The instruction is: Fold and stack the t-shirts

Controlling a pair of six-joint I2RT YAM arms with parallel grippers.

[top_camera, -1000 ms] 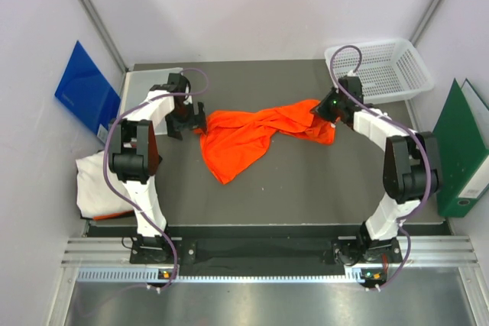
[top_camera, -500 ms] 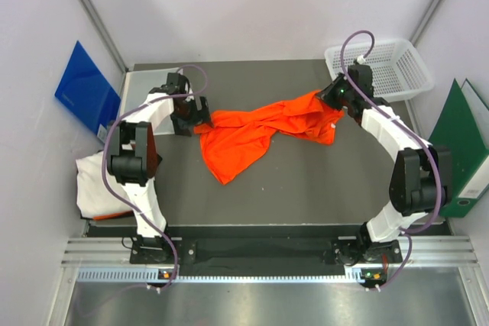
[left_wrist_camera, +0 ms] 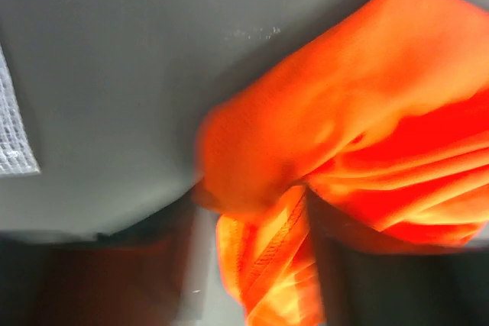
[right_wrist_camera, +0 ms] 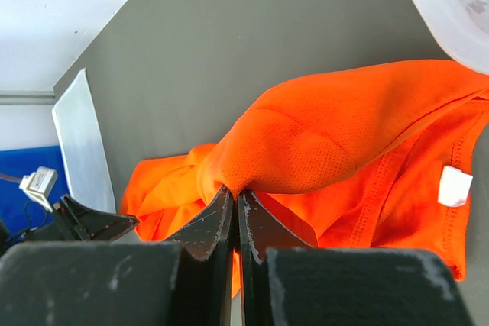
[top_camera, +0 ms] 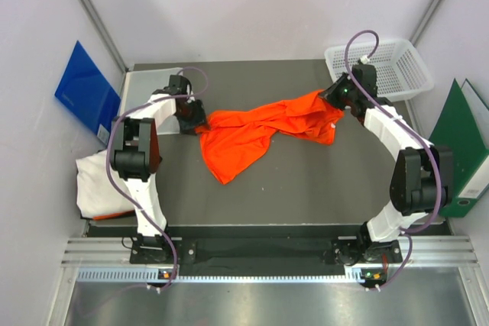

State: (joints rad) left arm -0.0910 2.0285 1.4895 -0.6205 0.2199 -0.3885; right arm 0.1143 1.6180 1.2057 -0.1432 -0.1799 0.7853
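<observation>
The orange t-shirt (top_camera: 252, 131) lies crumpled across the middle of the dark table, stretched from left to far right. My right gripper (top_camera: 334, 97) is shut on a bunched fold at its right end (right_wrist_camera: 328, 143); the right gripper (right_wrist_camera: 235, 192) has its jaws pressed together on the cloth. My left gripper (top_camera: 197, 121) sits at the shirt's left edge. In the blurred left wrist view, the left gripper (left_wrist_camera: 252, 265) stands open with a hemmed fold of the orange t-shirt (left_wrist_camera: 344, 112) between its fingers. The white t-shirt (top_camera: 95, 185) lies folded on the table's near left corner.
A white mesh basket (top_camera: 382, 66) stands at the far right corner, close to the right gripper. A clear plastic sheet (top_camera: 145, 89) lies at the far left corner. A blue folder (top_camera: 84, 85) leans on the left wall, a green binder (top_camera: 462, 150) on the right.
The right gripper has carried its end of the orange shirt up and toward the far right. The left gripper has moved right onto the shirt's left edge, and its jaws have narrowed.
</observation>
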